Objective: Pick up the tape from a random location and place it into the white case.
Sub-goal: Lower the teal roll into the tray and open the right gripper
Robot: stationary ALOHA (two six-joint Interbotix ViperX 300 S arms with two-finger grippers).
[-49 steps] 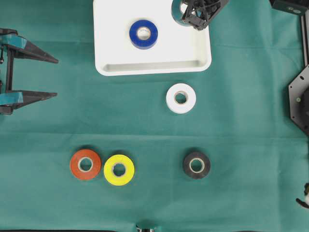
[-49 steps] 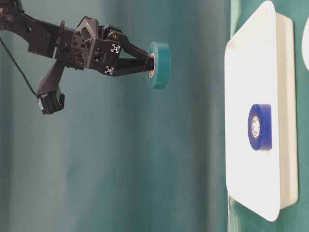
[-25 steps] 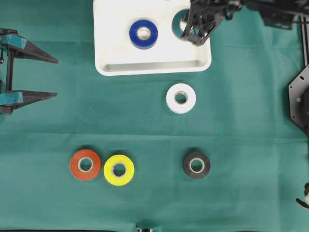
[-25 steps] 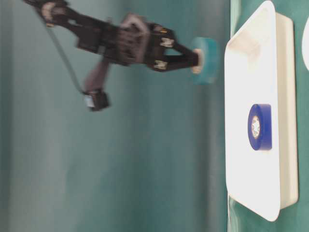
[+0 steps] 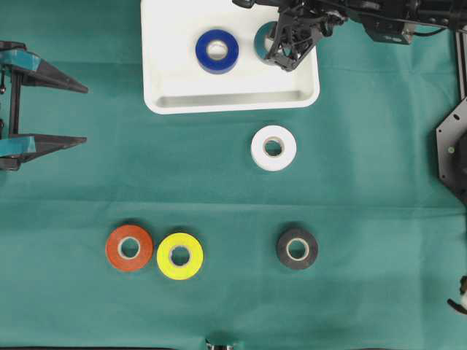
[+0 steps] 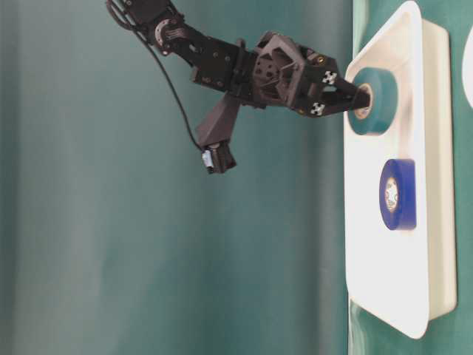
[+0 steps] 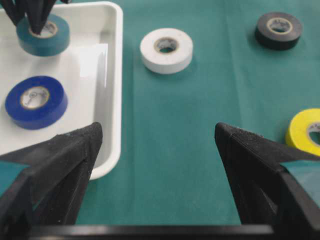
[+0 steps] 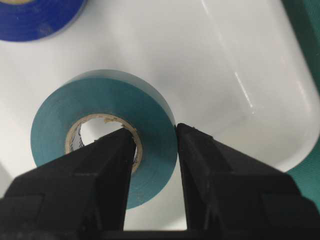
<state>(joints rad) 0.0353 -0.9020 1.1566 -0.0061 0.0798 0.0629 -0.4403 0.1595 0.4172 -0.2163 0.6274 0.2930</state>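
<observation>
The green cloth-covered table takes up most of the overhead view, and the large shallow white rectangular plastic case with the raised rim sits at the top middle of it. The black right arm reaches in from the upper right, and its right gripper is clamped on the wall of the teal roll of tape — one finger inside the cardboard core, the other outside the rim. That teal roll is down inside the case, near its right side; whether it actually touches the floor I can't tell. A dark blue roll of tape lies flat in the case just beside it.

The left gripper hovers at the left edge, its black fingers spread wide apart and holding nothing.

Loose on the cloth: a white tape roll just below the case, a black one, and a yellow one close beside an orange one.
</observation>
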